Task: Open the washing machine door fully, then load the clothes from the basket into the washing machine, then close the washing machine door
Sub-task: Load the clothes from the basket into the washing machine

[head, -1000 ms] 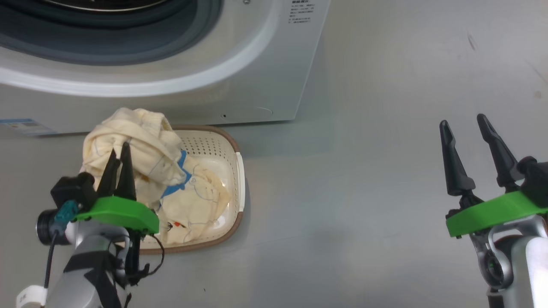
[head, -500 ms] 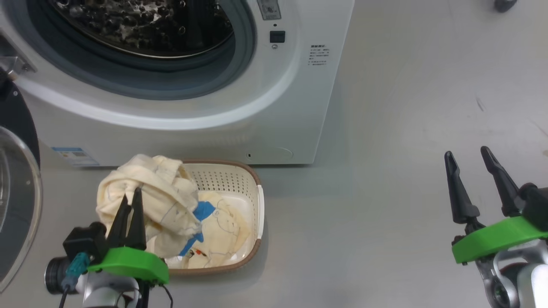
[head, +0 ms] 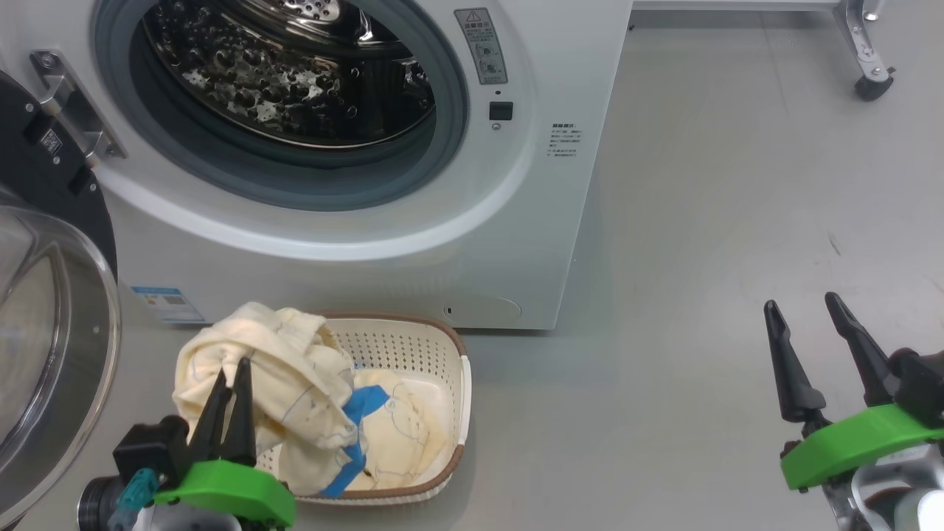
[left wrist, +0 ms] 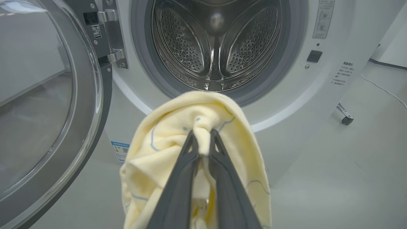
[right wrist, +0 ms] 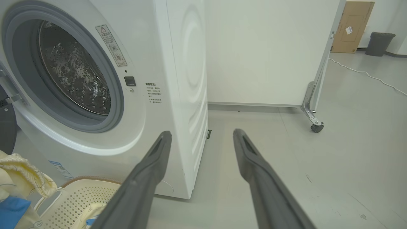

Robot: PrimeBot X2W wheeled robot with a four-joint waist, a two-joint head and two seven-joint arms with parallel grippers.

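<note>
The white washing machine (head: 516, 221) stands with its steel drum (left wrist: 216, 47) exposed. Its door (head: 51, 324) hangs swung out at the left, black rim and clear glass bowl (left wrist: 35, 105) facing me. On the floor before the machine sits the cream basket (head: 428, 346) with cream-yellow clothes (head: 402, 435) inside. My left gripper (head: 232, 366) is shut on a cream-yellow garment (left wrist: 190, 127), lifted above the basket's left end and draped over the fingers. My right gripper (head: 804, 308) hangs open over bare floor at the right, holding nothing.
A white wheeled partition (right wrist: 264, 51) stands behind the machine, its caster (head: 870, 87) on the floor at the right. A cardboard box (right wrist: 353, 25) and a dark bin (right wrist: 380, 43) sit far back. Grey floor (head: 700, 258) spreads to the right of the machine.
The head camera has tilted up, bringing the drum and open door into view. My left gripper keeps its hold on the garment over the basket; the right gripper stays open.
</note>
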